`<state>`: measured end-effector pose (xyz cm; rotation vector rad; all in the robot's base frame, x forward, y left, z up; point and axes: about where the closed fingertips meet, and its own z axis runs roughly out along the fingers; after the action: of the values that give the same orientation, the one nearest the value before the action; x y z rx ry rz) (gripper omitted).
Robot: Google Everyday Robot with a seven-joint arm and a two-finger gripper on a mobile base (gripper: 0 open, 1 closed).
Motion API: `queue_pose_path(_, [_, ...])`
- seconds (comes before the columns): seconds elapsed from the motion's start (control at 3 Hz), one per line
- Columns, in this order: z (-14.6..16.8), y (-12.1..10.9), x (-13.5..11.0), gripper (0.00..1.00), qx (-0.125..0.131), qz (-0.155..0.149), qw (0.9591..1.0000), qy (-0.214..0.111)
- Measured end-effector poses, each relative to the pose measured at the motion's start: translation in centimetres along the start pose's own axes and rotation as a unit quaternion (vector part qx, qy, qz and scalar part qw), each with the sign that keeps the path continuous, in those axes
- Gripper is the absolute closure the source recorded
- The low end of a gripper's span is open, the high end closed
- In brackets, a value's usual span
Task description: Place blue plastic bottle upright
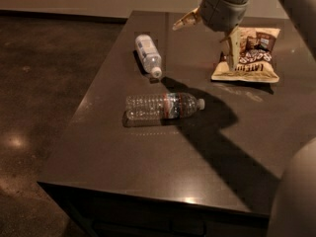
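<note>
Though splayed wide (empty), gripper (207,36) over table (148,157), near blue plastic bottle (148,56)

My gripper (203,47) is at the top of view, right of centre. Two tan tapered fingers (185,20), spread wide, come off a rounded light-grey wrist housing (221,9). Smooth grey arm shell (296,14) runs behind it, no markings I can see. Another curved grey link (296,196) sits bottom right.
</note>
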<state>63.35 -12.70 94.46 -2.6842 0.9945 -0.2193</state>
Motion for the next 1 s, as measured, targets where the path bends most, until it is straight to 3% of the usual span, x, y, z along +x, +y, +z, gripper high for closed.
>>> queue_pose_path(0.33, [0.8, -1.0, -0.1, 0.0, -0.012, -0.053, 0.9985, 0.002])
queue_pose_path(0.67, [1.6, -1.7, -0.5, 0.0, -0.02, -0.083, 0.9963, 0.004])
queue_pose_path(1.0, [1.9, -2.4, -0.2, 0.0, -0.01, -0.084, 0.9963, 0.009])
